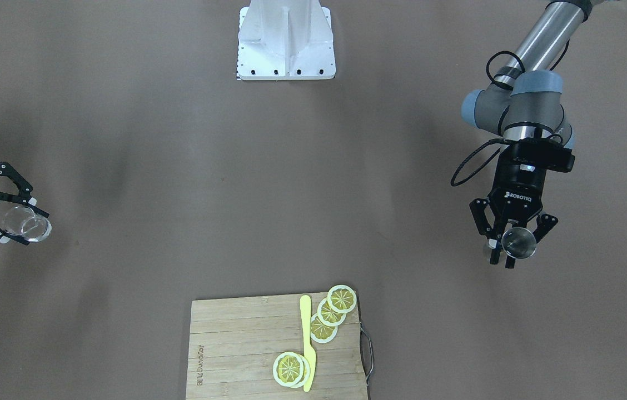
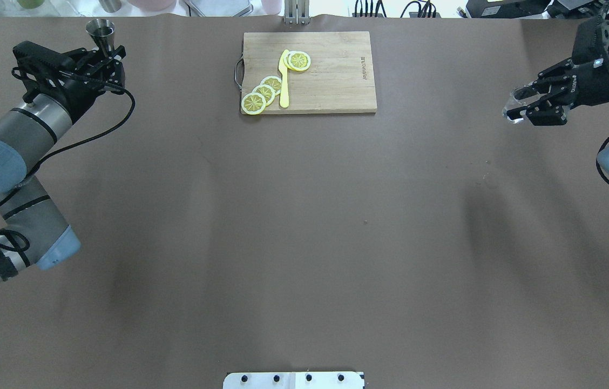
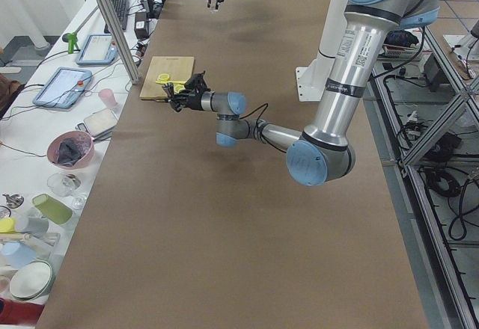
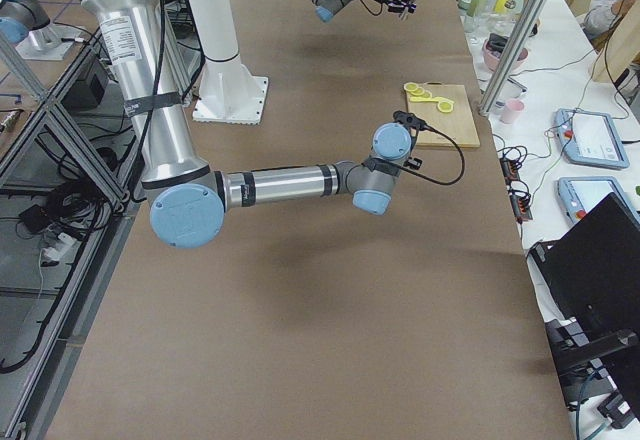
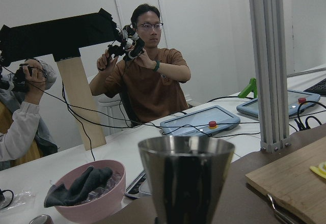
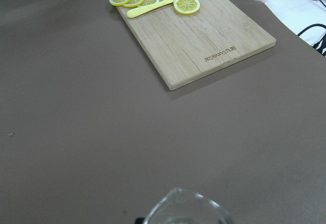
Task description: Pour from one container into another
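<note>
My left gripper (image 1: 515, 248) is shut on a small steel jigger (image 1: 519, 243), held upright above the table. The overhead view shows that jigger (image 2: 101, 30) sticking up past the left gripper (image 2: 106, 56) at the table's far left. Its dark cup (image 5: 186, 175) fills the lower middle of the left wrist view. My right gripper (image 1: 34, 227) is shut on a clear glass (image 1: 25, 224), which is tipped with its mouth toward the table's middle. In the overhead view the glass (image 2: 515, 104) sits in the right gripper (image 2: 524, 106) at the far right. Its rim (image 6: 186, 210) shows at the bottom of the right wrist view.
A bamboo cutting board (image 2: 331, 81) lies at the far middle edge, carrying lemon slices (image 2: 264, 93) and a yellow knife (image 2: 283, 78). The robot's white base (image 1: 285, 41) stands on the near side. Bowls, tablets and operators are beyond the far edge.
</note>
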Controlling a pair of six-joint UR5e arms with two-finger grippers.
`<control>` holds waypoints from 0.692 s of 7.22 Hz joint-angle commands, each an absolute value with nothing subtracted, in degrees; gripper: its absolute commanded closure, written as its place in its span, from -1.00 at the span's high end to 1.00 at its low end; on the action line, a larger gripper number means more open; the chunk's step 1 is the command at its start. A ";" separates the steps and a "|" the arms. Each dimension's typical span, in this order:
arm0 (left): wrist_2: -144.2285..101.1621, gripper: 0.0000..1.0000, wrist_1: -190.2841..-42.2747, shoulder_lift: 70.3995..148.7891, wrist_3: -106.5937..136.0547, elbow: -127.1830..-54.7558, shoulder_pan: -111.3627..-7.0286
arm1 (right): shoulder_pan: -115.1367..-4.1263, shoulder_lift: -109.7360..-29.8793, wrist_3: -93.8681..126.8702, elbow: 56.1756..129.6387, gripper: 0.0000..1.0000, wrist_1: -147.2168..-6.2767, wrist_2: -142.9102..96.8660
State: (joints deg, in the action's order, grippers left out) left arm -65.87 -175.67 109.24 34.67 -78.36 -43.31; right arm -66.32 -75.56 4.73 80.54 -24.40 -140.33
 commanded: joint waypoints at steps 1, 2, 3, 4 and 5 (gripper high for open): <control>-65.74 -1.00 -175.69 109.25 35.68 -78.14 -43.24 | -65.48 -76.55 7.11 80.77 -1.00 -22.87 -136.34; -65.74 -1.00 -175.43 109.07 39.60 -77.87 -43.24 | -64.78 -77.86 8.60 81.03 -1.00 -20.76 -133.71; -65.66 -1.00 -173.78 109.07 43.64 -77.70 -43.16 | -63.82 -79.52 9.14 81.91 -1.00 -19.18 -131.07; -65.22 -1.00 -171.85 108.72 46.81 -77.70 -43.24 | -62.94 -82.15 10.01 83.65 -1.00 -18.03 -128.43; -58.51 -1.00 -170.43 108.72 49.54 -77.17 -41.94 | -61.97 -84.44 11.24 84.89 -1.00 -16.10 -126.76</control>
